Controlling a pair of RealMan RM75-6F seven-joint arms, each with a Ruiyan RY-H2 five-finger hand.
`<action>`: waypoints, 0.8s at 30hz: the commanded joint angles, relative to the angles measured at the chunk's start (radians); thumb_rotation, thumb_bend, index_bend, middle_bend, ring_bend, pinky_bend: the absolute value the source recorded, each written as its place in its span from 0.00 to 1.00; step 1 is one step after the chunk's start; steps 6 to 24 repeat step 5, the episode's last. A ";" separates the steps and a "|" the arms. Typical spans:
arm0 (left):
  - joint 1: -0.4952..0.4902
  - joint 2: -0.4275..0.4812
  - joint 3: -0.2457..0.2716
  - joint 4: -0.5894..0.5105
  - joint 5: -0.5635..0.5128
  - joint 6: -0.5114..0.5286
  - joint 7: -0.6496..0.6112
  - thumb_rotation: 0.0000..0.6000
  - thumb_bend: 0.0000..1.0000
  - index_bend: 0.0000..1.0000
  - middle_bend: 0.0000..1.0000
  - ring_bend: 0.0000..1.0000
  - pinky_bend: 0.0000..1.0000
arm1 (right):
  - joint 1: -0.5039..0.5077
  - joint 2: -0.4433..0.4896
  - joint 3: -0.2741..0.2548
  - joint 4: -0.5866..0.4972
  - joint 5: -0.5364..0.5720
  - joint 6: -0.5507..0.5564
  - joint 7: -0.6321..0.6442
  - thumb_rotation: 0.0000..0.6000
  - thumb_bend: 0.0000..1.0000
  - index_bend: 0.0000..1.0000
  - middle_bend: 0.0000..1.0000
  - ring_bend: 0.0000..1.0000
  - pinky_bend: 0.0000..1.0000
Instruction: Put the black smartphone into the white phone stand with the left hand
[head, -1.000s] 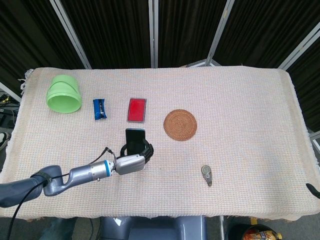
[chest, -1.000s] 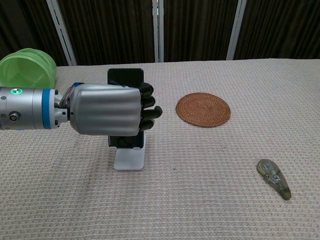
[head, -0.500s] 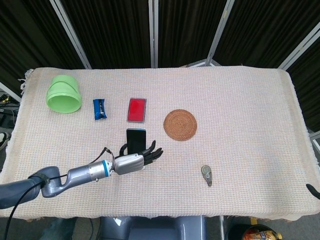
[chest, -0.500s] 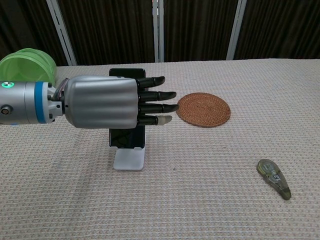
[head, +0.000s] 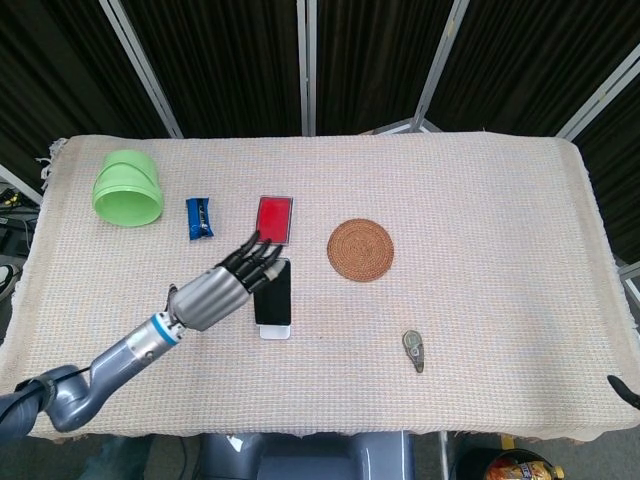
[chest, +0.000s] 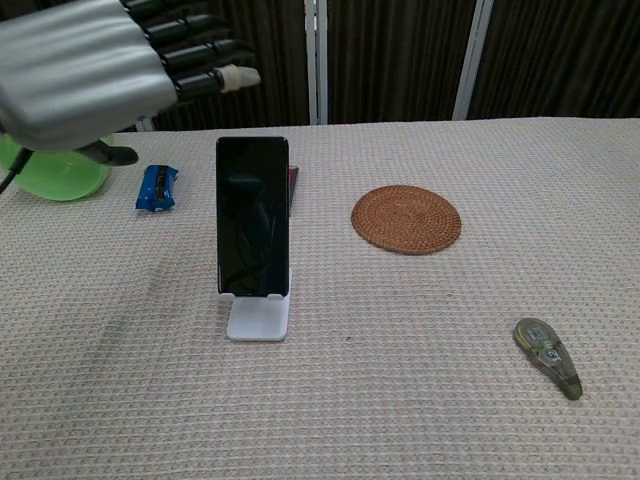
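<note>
Desk: wide desk (head: 480, 230) under a woven cloth, beige with a coarse grid weave; frayed edge at far left in the head view
Room: dark pleated curtains behind, split by slanted pale metal poles
Phone: black phone (chest: 252, 217) standing upright, glossy slab, screen dark, lower edge seated in the stand; in the head view (head: 272, 291) it shows as a black rectangle
Stand: white stand (chest: 259, 318), smooth plastic, flat base plate showing in front of the phone; back support hidden behind the phone
Left robot hand: left robot hand (head: 222, 288) raised above the desk just left of the phone, silver shell on the back, black fingers (head: 262, 253) spread and straight, holding nothing; apart from the phone. In the chest view (chest: 85, 65) it fills the top left corner, cut by the frame edge
Right robot hand: only a dark sliver at the right edge of the head view, cannot tell what part it is
Coaster: round woven coaster (head: 360, 249), brown, spiral weave, right of the phone
Red item: flat red rectangle (head: 273, 219) with a pale rim, beyond the phone; mostly hidden behind the phone in the chest view
Blue item: small blue packet (head: 200, 217), crinkled wrapper, print too small to read
Bowl: green plastic bowl (head: 128, 187) tipped on its side, far left
Small item: grey-green teardrop-shaped object (chest: 548, 357), translucent, near right; hard to identify
</note>
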 joint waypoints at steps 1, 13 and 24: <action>0.193 0.080 0.000 -0.230 -0.224 0.146 -0.074 1.00 0.00 0.00 0.00 0.00 0.00 | 0.000 -0.002 -0.002 -0.003 -0.007 0.001 -0.007 1.00 0.00 0.00 0.00 0.00 0.00; 0.280 0.145 0.036 -0.305 -0.234 0.233 -0.122 1.00 0.00 0.00 0.00 0.00 0.00 | 0.006 -0.006 -0.002 -0.002 -0.012 -0.006 -0.024 1.00 0.00 0.00 0.00 0.00 0.00; 0.280 0.145 0.036 -0.305 -0.234 0.233 -0.122 1.00 0.00 0.00 0.00 0.00 0.00 | 0.006 -0.006 -0.002 -0.002 -0.012 -0.006 -0.024 1.00 0.00 0.00 0.00 0.00 0.00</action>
